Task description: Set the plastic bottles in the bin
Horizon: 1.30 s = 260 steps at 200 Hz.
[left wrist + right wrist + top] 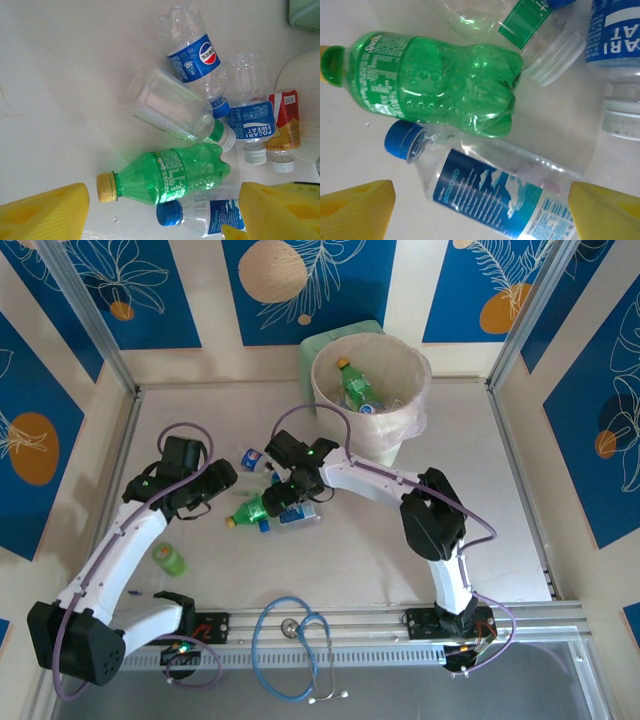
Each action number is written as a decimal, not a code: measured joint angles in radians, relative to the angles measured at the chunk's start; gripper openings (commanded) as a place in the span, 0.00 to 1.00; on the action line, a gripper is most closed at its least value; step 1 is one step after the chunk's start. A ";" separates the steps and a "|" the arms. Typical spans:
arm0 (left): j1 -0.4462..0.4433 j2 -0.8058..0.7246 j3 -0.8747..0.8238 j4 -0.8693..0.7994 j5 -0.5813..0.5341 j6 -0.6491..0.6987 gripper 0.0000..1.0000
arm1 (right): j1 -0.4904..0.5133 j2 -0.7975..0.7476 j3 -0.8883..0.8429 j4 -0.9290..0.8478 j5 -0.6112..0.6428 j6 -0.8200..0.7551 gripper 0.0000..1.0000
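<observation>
The bin stands at the back with a green bottle inside. Several plastic bottles lie clustered mid-table: a green Sprite bottle, a clear blue-capped bottle, a Pepsi bottle, a Pocari bottle and a red-labelled one. My left gripper is open just left of the Sprite bottle's cap. My right gripper is open, above the clear blue-capped bottle. A small green bottle lies alone by the left arm.
A pale green box sits behind the bin on its left. A blue-tubed stethoscope lies at the near edge between the arm bases. Patterned walls with metal posts close in the table.
</observation>
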State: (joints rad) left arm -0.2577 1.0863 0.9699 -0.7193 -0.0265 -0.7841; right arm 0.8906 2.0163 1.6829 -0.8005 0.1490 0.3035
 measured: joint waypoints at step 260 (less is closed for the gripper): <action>0.000 0.016 -0.034 0.013 0.053 -0.005 0.77 | 0.104 -0.023 -0.193 -0.026 0.078 0.001 0.72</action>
State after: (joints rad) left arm -0.2573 1.1027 0.9356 -0.7067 0.0261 -0.7887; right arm 0.9947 1.9938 1.4899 -0.8268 0.2268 0.3046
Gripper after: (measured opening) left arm 0.774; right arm 0.764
